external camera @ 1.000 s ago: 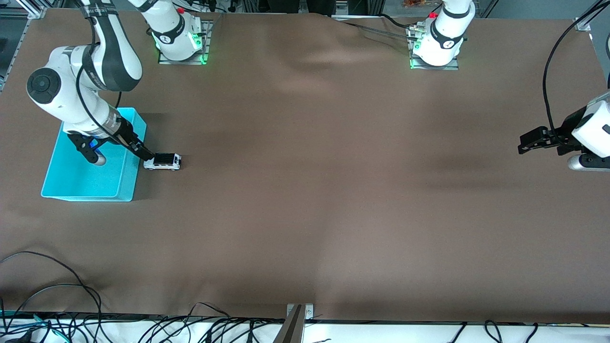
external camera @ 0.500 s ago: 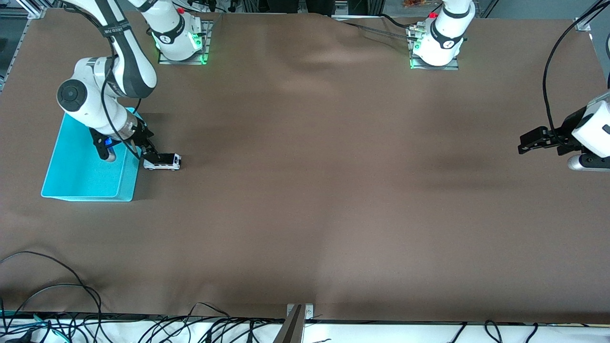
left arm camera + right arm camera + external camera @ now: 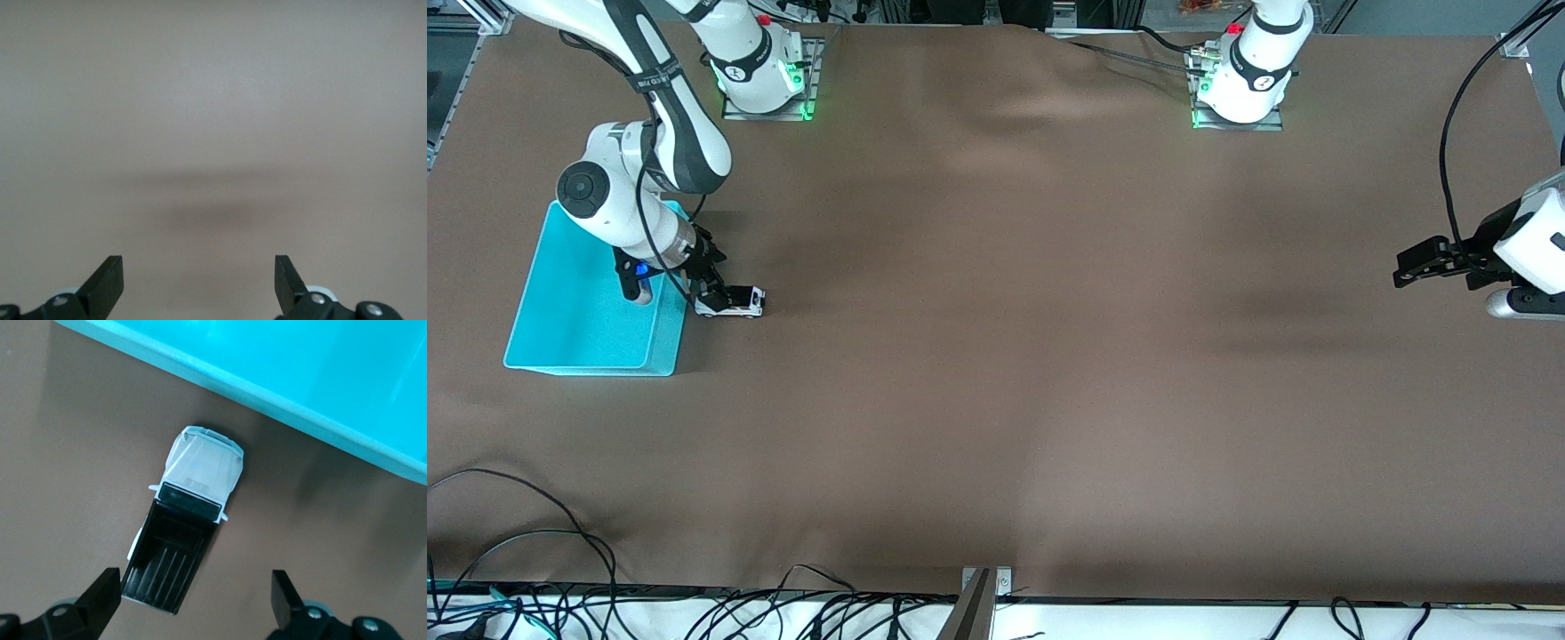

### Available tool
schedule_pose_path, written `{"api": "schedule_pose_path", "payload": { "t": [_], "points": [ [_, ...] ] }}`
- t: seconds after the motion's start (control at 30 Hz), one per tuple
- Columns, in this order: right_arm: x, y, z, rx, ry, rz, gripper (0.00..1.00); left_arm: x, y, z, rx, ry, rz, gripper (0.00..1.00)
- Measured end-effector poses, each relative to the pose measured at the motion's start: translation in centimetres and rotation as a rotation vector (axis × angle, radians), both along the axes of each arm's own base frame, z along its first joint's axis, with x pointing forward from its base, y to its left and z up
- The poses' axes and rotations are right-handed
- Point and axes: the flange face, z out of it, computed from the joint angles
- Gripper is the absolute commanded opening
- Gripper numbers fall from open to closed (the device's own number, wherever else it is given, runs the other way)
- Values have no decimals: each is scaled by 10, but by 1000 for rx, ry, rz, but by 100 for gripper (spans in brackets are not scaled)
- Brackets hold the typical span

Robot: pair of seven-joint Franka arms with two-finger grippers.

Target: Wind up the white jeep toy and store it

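The white jeep toy [image 3: 733,302] stands on the brown cloth beside the teal bin [image 3: 578,331], on the side toward the left arm's end. My right gripper [image 3: 710,292] is low over the jeep's end farthest from the bin and is open. In the right wrist view the jeep toy [image 3: 190,513] shows its white hood and ribbed black roof. Its black end reaches in between the tips of the right gripper [image 3: 193,597], close to one finger [image 3: 101,595], with nothing gripped. My left gripper [image 3: 1403,268] waits open at the left arm's end of the table. The left wrist view shows the left gripper [image 3: 198,280] over bare cloth.
The bin's wall [image 3: 300,407] runs close beside the jeep's hood. The right arm's forearm and wrist hang over the bin. Black cables [image 3: 534,542] lie along the table edge nearest the front camera.
The right arm's elbow and wrist swung in over the bin's corner toward the jeep, turning the hand more upright. The jeep and the left arm have not moved.
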Motion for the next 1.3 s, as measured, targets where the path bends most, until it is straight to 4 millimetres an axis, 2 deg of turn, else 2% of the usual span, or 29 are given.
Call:
{"api": "schedule_pose_path", "payload": {
  "t": [0.2,0.63,0.93,1.3],
  "points": [
    [1,-4,-12,1,-11,-19,100,0,0,0,0,0,0,100],
    [4,-28,-32,-12,-33,-60,100,0,0,0,0,0,0,100],
    [4,-25,-33,-13,-34,-52,100,0,0,0,0,1,0,100],
    [2,-4,-40,-12,-27,-11,100,0,0,0,0,1,0,100]
  ]
}}
